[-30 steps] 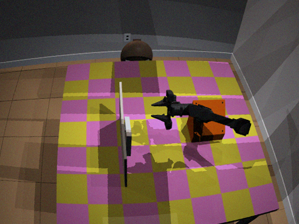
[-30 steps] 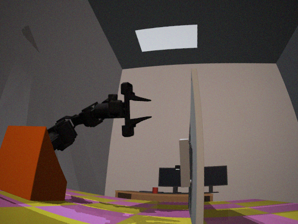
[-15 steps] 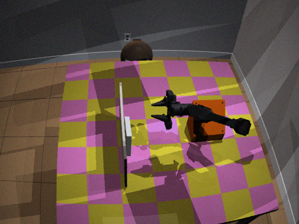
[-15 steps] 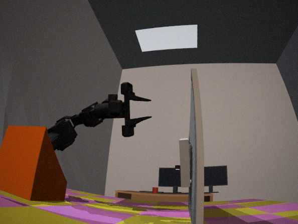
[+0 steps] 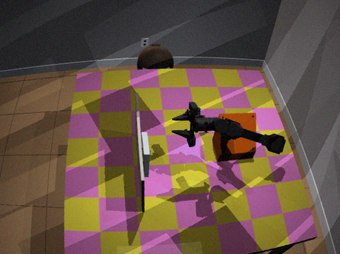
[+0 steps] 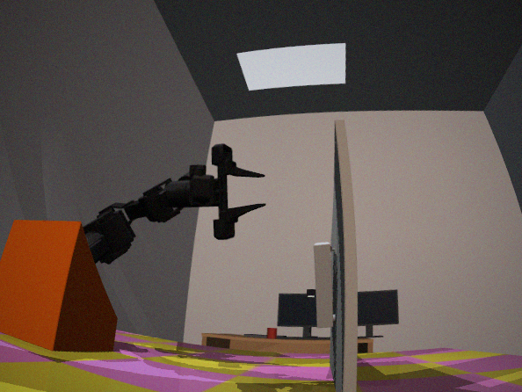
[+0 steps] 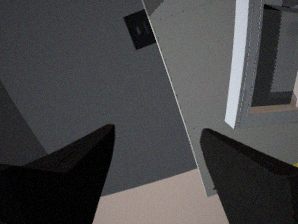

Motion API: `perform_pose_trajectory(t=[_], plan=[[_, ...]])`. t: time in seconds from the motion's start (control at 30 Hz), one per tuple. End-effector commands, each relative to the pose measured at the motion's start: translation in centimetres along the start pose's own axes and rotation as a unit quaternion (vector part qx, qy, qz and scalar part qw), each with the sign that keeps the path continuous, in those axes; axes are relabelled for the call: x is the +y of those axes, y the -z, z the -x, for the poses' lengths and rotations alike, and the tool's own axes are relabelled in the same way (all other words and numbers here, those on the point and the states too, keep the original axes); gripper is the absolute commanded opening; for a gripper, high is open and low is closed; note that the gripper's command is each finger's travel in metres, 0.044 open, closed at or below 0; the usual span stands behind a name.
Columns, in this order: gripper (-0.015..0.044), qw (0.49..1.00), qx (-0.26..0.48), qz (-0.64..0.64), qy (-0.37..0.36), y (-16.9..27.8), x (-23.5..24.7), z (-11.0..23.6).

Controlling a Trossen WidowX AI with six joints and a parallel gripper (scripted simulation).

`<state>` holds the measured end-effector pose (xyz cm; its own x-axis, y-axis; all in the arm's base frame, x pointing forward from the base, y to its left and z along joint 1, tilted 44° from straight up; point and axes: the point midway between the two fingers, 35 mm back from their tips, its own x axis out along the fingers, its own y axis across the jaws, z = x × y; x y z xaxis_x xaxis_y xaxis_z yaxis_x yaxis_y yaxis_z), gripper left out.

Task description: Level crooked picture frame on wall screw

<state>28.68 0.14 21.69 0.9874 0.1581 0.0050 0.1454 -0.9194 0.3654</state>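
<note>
The hand (image 6: 259, 190) hangs in the air with its fingers apart, nothing between them. The picture frame (image 6: 323, 286) hangs on the upright wall panel (image 6: 344, 246) ahead of the hand and lower than it, well apart from the fingertips, above the checkered bench (image 5: 185, 207).

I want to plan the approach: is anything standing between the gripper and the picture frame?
Nothing visible does. The open gripper hangs in free air, apart from the wall panel; the picture frame hangs lower on the panel's near face, with open space between.
</note>
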Motion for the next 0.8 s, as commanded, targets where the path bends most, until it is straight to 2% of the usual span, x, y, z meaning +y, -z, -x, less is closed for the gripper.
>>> perform_pose_trajectory(t=[0.0, 0.47, 0.77], plan=[[0.0260, 1.000, 0.000, -0.002, 0.003, 0.0, -0.1, 0.0], [0.0260, 1.000, 0.000, 0.000, 0.000, -0.1, -0.1, -0.1], [0.0260, 1.000, -0.013, 0.025, -0.001, -2.5, -7.1, -1.0]])
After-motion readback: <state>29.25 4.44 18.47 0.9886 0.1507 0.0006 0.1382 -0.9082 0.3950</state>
